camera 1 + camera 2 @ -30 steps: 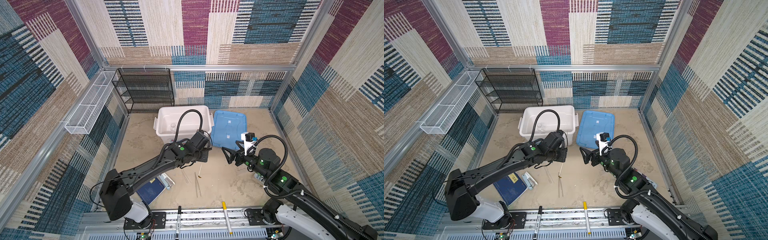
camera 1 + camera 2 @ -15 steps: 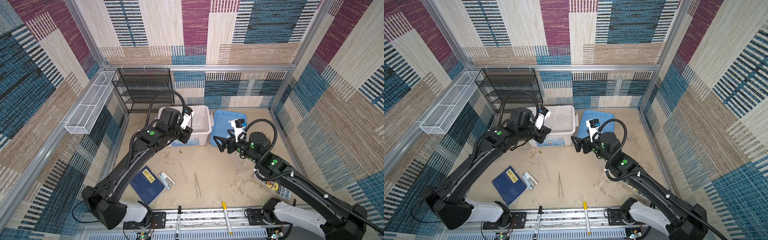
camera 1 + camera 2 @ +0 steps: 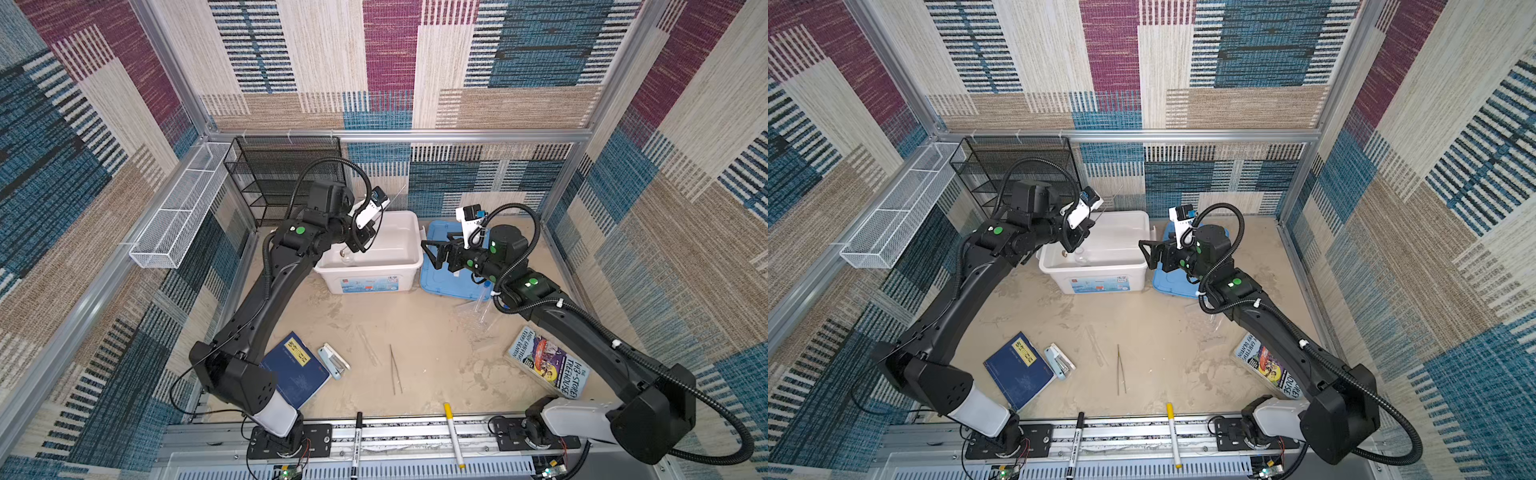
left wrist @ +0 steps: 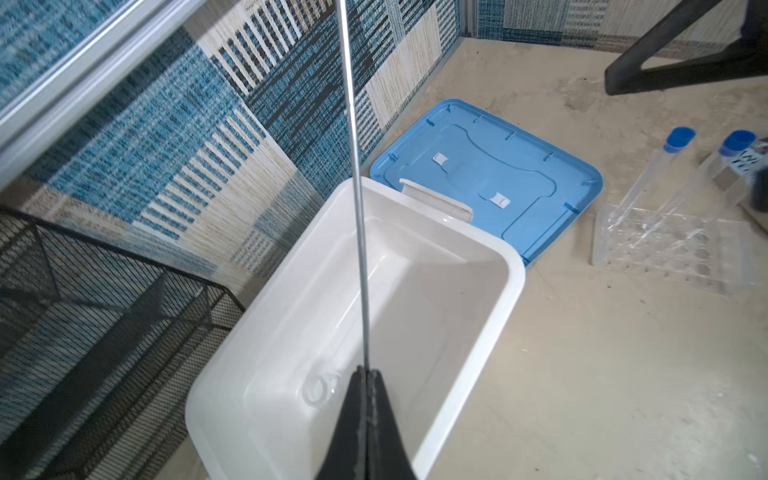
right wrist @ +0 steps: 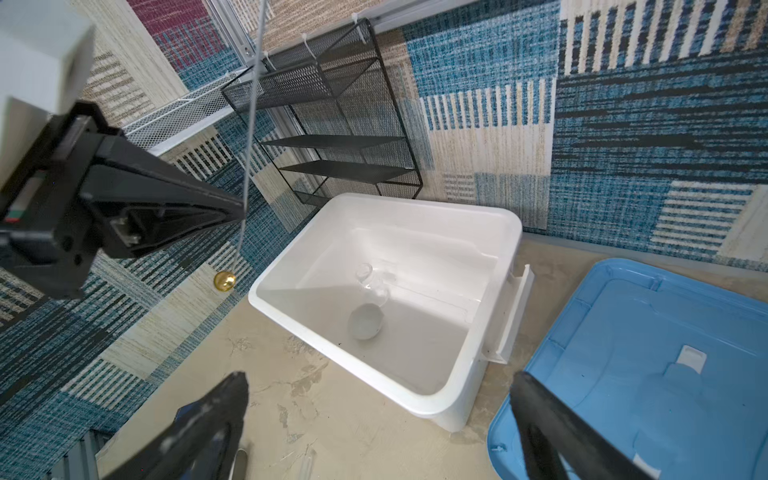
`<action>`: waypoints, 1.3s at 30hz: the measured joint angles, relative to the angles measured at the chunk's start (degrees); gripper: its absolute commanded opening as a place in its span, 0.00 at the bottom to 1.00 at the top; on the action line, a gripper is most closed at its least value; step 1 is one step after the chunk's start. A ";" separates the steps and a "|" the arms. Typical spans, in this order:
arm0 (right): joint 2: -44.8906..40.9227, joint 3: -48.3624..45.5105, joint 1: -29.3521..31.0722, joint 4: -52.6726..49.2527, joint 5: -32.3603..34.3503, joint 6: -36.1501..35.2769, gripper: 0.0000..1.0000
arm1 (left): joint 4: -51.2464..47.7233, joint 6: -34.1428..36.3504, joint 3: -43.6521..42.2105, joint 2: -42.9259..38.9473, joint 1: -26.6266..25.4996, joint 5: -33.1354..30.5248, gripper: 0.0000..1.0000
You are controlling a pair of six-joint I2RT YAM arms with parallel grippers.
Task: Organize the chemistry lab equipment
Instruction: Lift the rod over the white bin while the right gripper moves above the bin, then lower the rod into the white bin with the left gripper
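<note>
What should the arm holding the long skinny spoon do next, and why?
Probably nudge the left gripper a little toward the middle of the white bin before letting go. It is shut on the long thin spoon, but the spoon's gold bowl hangs right by the bin's wall, perhaps outside it, so a drop now might miss.

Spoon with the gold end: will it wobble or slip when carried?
Probably light: the spoon is wire-thin. It may swing, since the left gripper pinches one spot only. It looks like smooth metal, so it could slip.
</note>
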 measured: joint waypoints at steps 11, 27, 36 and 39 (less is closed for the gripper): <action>4.83 6.23 -1.14 -0.39 -2.73 -3.93 1.00 | -3.50 13.51 6.08 12.72 1.64 -1.75 0.00; 19.78 18.49 -1.57 -6.75 -7.80 -8.13 0.99 | -8.94 19.58 12.11 25.11 3.82 -1.64 0.00; 22.43 19.78 -1.57 -8.35 -7.39 -9.86 0.99 | -10.45 23.32 10.36 27.93 3.89 -3.04 0.00; 23.39 20.63 -1.57 -8.61 -7.39 -10.21 0.99 | -10.58 23.80 9.92 29.18 3.85 -3.08 0.00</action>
